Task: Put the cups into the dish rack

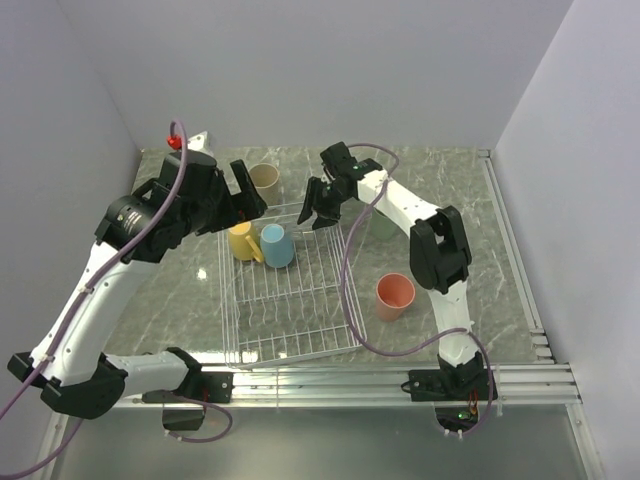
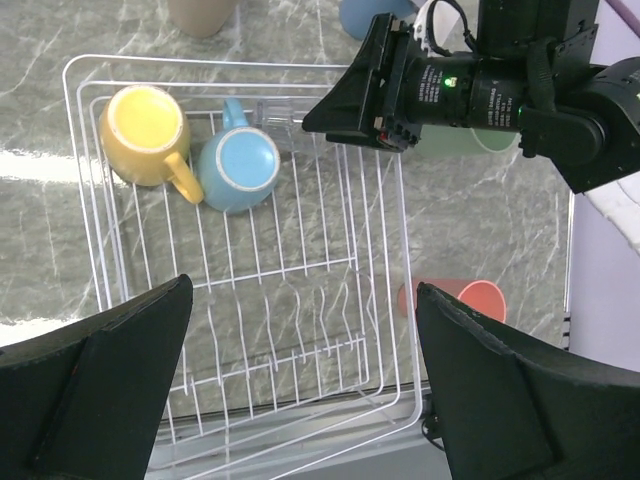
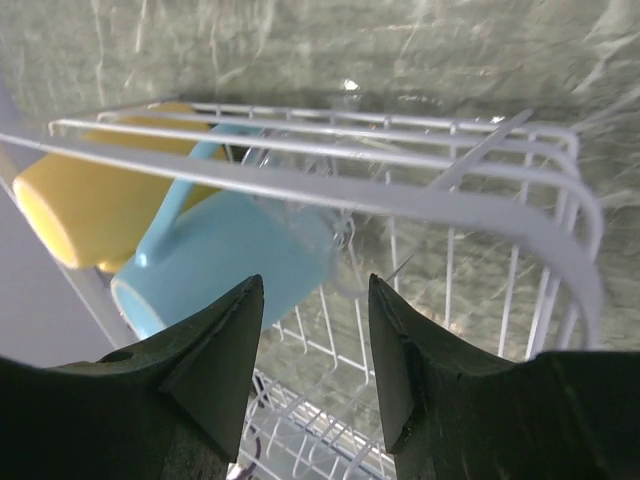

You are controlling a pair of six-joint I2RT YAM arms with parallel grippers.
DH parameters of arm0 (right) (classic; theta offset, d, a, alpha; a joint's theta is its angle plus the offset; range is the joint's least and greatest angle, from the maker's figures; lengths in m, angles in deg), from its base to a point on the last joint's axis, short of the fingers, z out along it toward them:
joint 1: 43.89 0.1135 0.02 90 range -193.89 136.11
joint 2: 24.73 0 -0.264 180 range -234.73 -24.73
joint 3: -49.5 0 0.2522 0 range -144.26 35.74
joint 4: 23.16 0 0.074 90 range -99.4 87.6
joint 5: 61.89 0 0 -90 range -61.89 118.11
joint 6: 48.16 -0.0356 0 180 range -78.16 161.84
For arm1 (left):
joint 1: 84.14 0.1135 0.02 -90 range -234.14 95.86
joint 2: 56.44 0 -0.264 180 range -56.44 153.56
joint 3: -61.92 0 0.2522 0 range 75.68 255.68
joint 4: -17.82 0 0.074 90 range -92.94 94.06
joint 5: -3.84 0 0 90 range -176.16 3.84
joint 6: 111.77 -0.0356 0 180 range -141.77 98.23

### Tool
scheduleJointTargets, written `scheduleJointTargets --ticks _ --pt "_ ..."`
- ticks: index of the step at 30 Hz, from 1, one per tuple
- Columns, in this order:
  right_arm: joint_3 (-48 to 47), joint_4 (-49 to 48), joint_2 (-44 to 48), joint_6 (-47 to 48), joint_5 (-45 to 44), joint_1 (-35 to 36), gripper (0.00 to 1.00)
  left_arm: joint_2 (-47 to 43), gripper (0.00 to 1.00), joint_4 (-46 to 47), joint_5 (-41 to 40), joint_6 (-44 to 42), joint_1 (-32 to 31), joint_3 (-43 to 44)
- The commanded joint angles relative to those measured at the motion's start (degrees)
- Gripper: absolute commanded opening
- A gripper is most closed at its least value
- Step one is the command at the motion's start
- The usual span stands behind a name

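Observation:
The white wire dish rack lies mid-table. A yellow mug and a light-blue mug stand in its far left corner, also in the left wrist view and the right wrist view. A beige cup stands behind the rack, a salmon-pink cup to its right, and a green cup beside the right arm. A blue cup shows beyond the rack. My left gripper hovers open over the rack. My right gripper is open and empty at the rack's far rim.
White walls close in the table on the left, back and right. A metal rail runs along the near edge by the arm bases. The right arm's cable loops over the rack's right side.

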Motion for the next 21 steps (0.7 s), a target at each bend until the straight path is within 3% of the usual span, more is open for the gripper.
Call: scheduleJointTargets --ticks 1,11,12,16,19,21 --pt "-2.7 0.7 -1.0 0.1 -3.0 0.4 0.54 -0.6 0.99 -0.4 -0.5 -0.9 0.5 -0.8" --pt "-3.7 -5.4 -4.6 -5.5 0.6 2.6 0.50 -0.6 0.99 -1.0 1.0 -4.9 2.8 -0.9" --pt "-3.6 -5.8 -4.7 -6.0 0.7 3.0 0.46 -0.7 0.99 -1.0 1.6 -5.2 3.0 -1.0" --pt "-2.6 -7.4 -4.2 -7.4 0.6 3.2 0.11 -0.9 0.99 -0.6 3.1 -5.9 3.8 -1.7" --pt "-3.3 -4.6 -3.7 -5.5 -1.0 3.0 0.00 -1.1 0.99 0.0 3.9 -5.9 4.1 -2.5" --pt "-3.5 -3.1 -3.0 -4.6 -2.6 2.5 0.00 -1.2 0.99 0.9 4.4 -5.7 4.3 -3.2"
